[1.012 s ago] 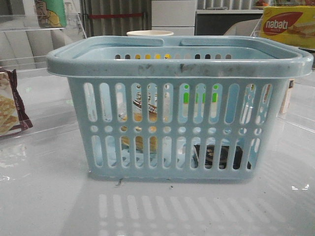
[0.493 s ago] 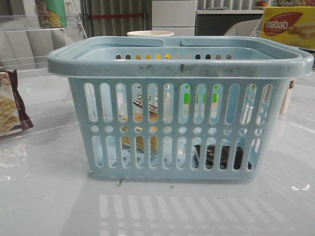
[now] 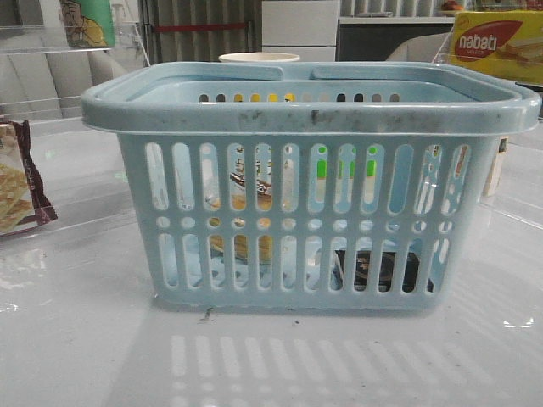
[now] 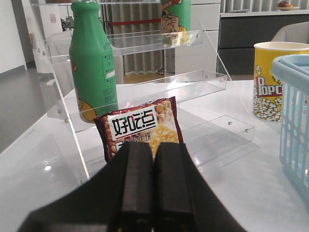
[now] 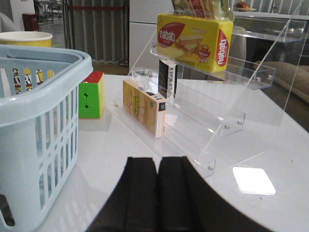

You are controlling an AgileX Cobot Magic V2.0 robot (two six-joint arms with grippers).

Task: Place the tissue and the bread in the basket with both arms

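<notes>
The pale blue basket (image 3: 310, 110) stands in the middle of the table. It also shows at the edge of the left wrist view (image 4: 294, 111) and the right wrist view (image 5: 38, 92). Through its slots I see the bread (image 3: 263, 188), golden with a dark label, leaning inside at the left. The black tissue (image 3: 366, 270) lies on the basket floor at the right. My left gripper (image 4: 153, 150) is shut and empty, left of the basket, facing a cracker bag. My right gripper (image 5: 158, 162) is shut and empty, right of the basket.
A maroon-edged cracker bag (image 4: 140, 128) and a green bottle (image 4: 91, 67) sit on the clear shelf at the left. A popcorn cup (image 4: 273, 77) stands behind the basket. On the right, a clear shelf holds the nabati box (image 5: 193, 41) and a small carton (image 5: 144, 107), beside a Rubik's cube (image 5: 91, 94).
The bread's label seen through the slots shifts very slightly. Nothing else has moved.
</notes>
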